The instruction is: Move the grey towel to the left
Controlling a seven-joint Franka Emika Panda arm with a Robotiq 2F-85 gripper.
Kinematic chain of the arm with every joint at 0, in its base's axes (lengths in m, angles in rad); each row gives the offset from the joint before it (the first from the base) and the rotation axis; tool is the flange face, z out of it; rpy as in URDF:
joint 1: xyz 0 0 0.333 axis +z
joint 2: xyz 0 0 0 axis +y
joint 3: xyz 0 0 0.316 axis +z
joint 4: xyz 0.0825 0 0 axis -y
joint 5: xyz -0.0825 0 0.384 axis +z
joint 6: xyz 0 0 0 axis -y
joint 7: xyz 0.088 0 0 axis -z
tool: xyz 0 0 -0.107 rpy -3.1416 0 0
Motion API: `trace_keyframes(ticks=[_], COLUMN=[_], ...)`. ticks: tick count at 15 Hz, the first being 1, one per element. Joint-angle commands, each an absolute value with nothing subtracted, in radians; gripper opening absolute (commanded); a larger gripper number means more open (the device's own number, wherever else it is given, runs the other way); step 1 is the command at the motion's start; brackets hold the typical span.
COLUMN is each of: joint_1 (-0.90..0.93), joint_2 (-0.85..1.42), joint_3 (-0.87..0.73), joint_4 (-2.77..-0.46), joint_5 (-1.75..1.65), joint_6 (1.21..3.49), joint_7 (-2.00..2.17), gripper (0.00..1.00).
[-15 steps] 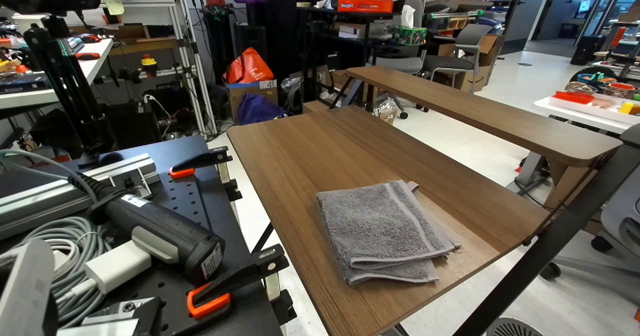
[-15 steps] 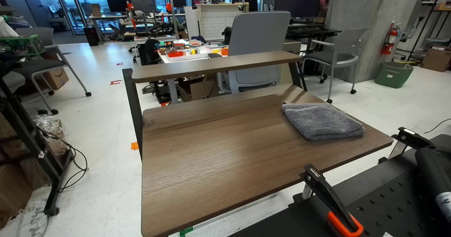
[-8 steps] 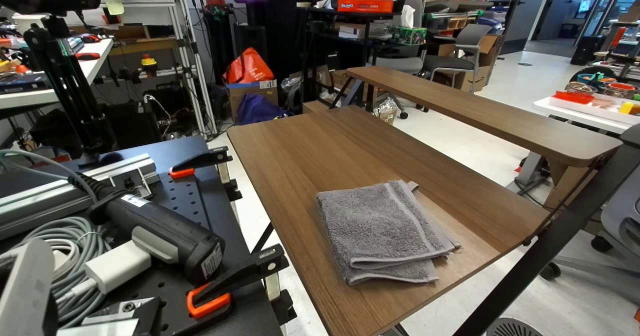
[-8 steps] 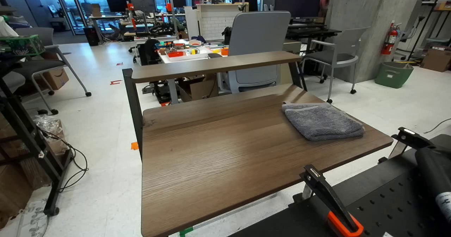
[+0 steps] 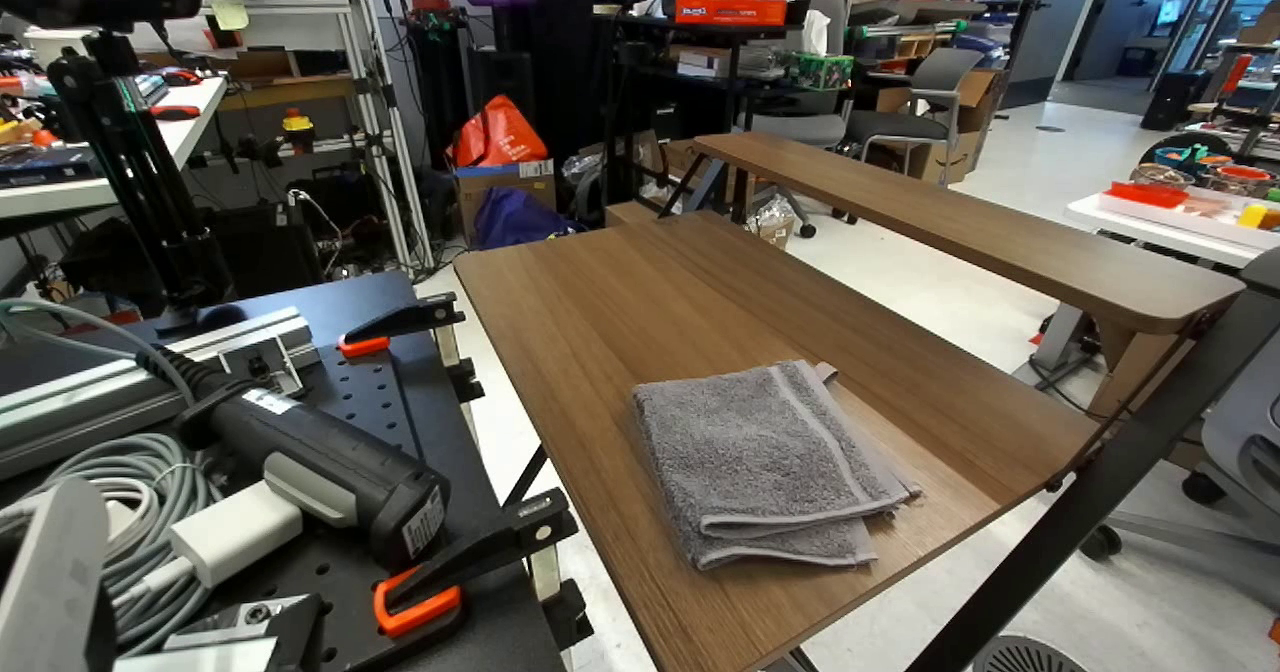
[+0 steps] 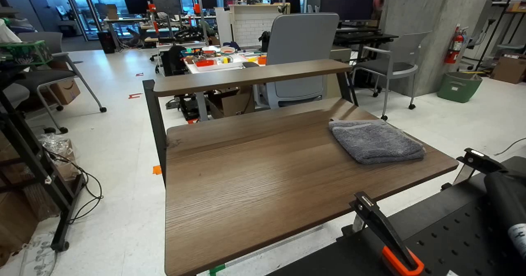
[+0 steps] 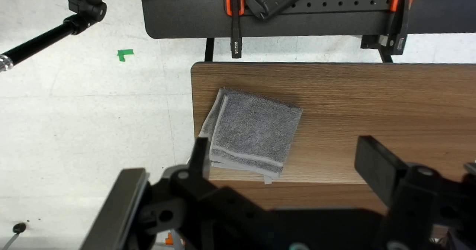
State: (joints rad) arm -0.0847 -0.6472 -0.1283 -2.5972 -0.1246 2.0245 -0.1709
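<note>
On the brown wooden tabletop [image 5: 600,302], the grey towel [image 5: 750,442] is laid folded and flat near one end, as is seen in both exterior views. A small tag [image 5: 826,372] is shown sticking out from one of its edges. In the wrist view, the towel is seen from above, with a small part of it hidden by the end effector [image 7: 284,151], whose fingers [image 7: 379,168] are spread wide apart. Along one long side of the tabletop, a raised shelf [image 6: 250,77] of similar wood is carried on dark supports [image 6: 156,124], and behind it a grey chair [image 6: 304,37] is seen in an exterior view. Along the opposite long side, across a narrow gap, a black bench [image 5: 345,302] is placed, at whose edge two clamps [image 7: 235,25] with orange parts are fixed. On the bench, a black cylindrical tool [image 5: 320,452] and a coiled grey cable [image 5: 193,472] are laid.
</note>
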Motion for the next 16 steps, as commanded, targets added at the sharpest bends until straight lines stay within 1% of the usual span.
trace_keyframes(ticks=[1,4,9,13,16], joint_1=[-0.085,-0.085,-0.094,-0.098,-0.095], joint_2=[-0.647,-0.647,-0.605,-0.509,-0.403], joint_3=[-0.127,-0.127,-0.115,-0.114,-0.126], joint_4=[-2.595,-2.595,-2.588,-2.566,-2.548], joint_5=[-0.124,-0.124,-0.126,-0.122,-0.101], joint_6=[2.022,2.022,2.104,2.189,2.302], joint_7=[-0.171,-0.171,-0.111,-0.07,-0.049], gripper=[1.0,1.0,1.0,1.0,1.0])
